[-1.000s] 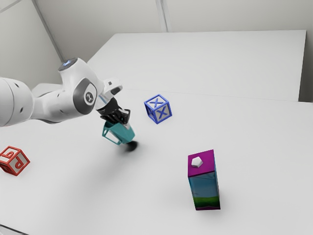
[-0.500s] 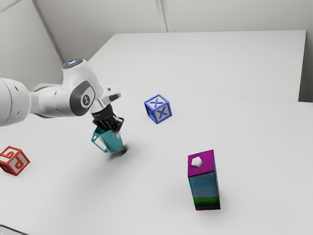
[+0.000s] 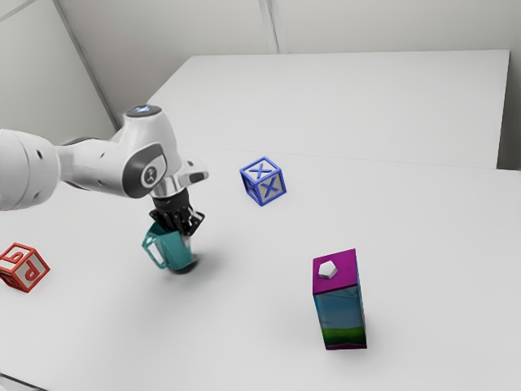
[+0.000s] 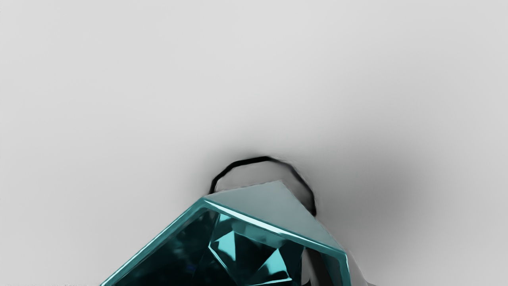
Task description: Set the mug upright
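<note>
A tall box with a purple top, blue and green sides and a white cap (image 3: 340, 305) stands nearest. The red and white letter block (image 3: 24, 267) sits toward the exterior view's left. Next is the shiny teal mug (image 3: 172, 249), under the end of the white robot arm (image 3: 153, 163). It leans a bit, open end up, handle toward the exterior view's left. I can't tell if it touches the white desk (image 3: 423, 228). The black jaws are just a little apart, pinching its thin wall. Farther back sits the blue and white X block (image 3: 264, 181).
</note>
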You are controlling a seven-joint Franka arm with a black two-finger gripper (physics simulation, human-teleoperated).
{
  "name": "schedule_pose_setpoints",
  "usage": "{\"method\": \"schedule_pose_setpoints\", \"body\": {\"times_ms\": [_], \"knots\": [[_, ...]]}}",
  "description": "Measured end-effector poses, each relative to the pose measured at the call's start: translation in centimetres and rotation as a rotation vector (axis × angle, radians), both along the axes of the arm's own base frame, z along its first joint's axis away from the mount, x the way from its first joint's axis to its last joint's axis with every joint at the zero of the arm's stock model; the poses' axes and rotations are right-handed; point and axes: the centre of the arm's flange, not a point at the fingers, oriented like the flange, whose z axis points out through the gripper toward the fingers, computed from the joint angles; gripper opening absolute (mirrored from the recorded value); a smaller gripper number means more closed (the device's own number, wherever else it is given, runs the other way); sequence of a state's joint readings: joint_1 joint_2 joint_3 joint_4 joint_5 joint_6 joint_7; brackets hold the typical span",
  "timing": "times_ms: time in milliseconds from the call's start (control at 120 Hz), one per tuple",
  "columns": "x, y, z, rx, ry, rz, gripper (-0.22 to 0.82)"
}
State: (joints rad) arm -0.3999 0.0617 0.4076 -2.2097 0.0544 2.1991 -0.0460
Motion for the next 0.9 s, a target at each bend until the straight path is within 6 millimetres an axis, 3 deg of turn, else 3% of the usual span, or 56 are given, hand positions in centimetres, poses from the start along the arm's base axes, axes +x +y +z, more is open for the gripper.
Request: {"method": "schedule_pose_setpoints", "body": {"times_ms": [658, 900], "knots": [[-0.1, -0.4, -1.6, 0.061, 0.022, 0.060, -0.16], [0.0, -0.3, -1.4, 0.061, 0.019, 0.089, 0.31]]}}
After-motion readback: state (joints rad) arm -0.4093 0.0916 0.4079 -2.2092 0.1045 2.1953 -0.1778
